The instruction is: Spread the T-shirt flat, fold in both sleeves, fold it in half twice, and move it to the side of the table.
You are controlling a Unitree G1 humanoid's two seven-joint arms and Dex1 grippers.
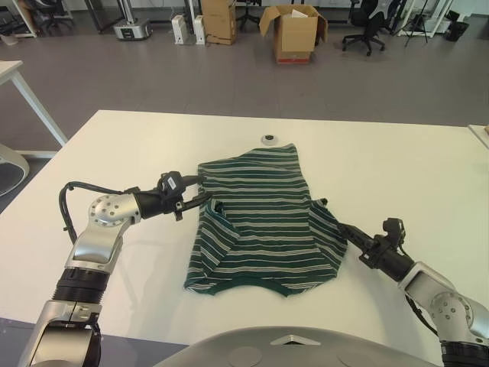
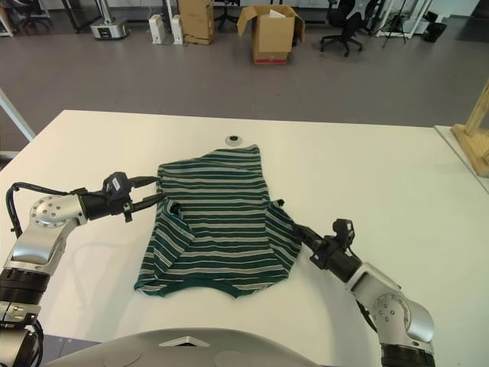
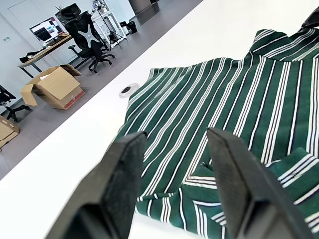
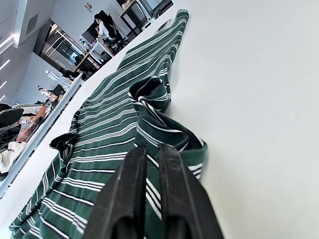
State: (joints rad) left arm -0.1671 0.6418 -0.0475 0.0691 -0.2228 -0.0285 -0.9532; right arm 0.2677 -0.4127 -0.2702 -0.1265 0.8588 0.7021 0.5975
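Status entry, fold run. Green-and-white striped cotton T-shirt (image 1: 263, 225) lies in the middle of the white worktop (image 1: 397, 168), collar towards me, hem end at the far side, just short of a small round pale disc with a dark centre (image 1: 268, 139).

Shirt is spread roughly flat. Outline is a narrow, near-rectangular panel with a flap of cloth doubled inward along the left long side, so I judge only the left sleeve to be folded in; the right one sticks out. Right-side flap is puckered and sits a little proud of the body; left side looks neater.

Left claw (image 1: 205, 189) is at the shirt's left edge near the hem end. Its two fingers stand well apart with nothing between them; the left wrist view shows the striped cloth past the tips, not in them.

Right claw (image 1: 342, 228) is low at the shirt's right edge, beside the puckered flap. Fingers are pressed together. From the right wrist view I can see no cloth pinched between them, only fabric lying beyond the tips.

Progress, my estimate: spreading and left sleeve fold done. Remaining: right sleeve fold, first half-fold, second half-fold, then the shift to the side of the worktop. Roughly at the midpoint. Neither claw holds the garment now, so both edges need a fresh grasp before the half-fold.
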